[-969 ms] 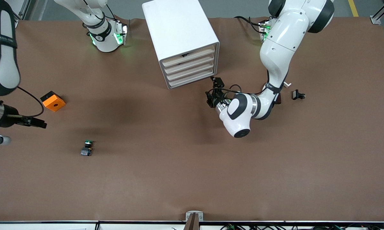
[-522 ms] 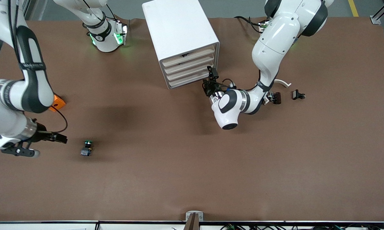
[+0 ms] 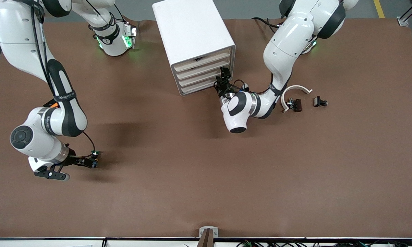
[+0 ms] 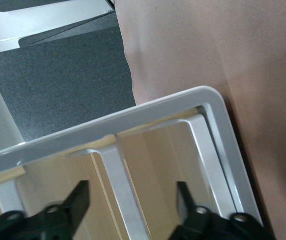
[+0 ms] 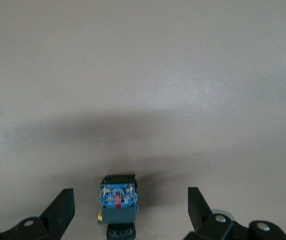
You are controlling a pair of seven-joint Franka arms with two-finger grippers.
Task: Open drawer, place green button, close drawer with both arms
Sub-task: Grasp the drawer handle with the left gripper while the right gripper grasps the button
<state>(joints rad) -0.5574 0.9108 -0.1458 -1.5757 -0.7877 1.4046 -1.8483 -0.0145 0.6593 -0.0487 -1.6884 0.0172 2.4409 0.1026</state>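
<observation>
Button (image 5: 117, 200), small, light, rigid, lies on the counter (image 3: 206, 178) between the spread jaws of the right gripper (image 3: 89, 162), best pinched across its block base; left gripper (image 3: 222, 79), jaws apart, at the drawer (image 3: 201, 85) front.

A wide table (image 3: 206, 192) covered in brown sheeting filled nearly the whole scene, lit evenly from above with soft shadows. Grey floor (image 3: 247, 8) showed past its edge, crossed by a yellow line (image 3: 379, 8). A metal bracket (image 3: 208, 232) and dark cables (image 3: 295, 243) lined the nearest edge
</observation>
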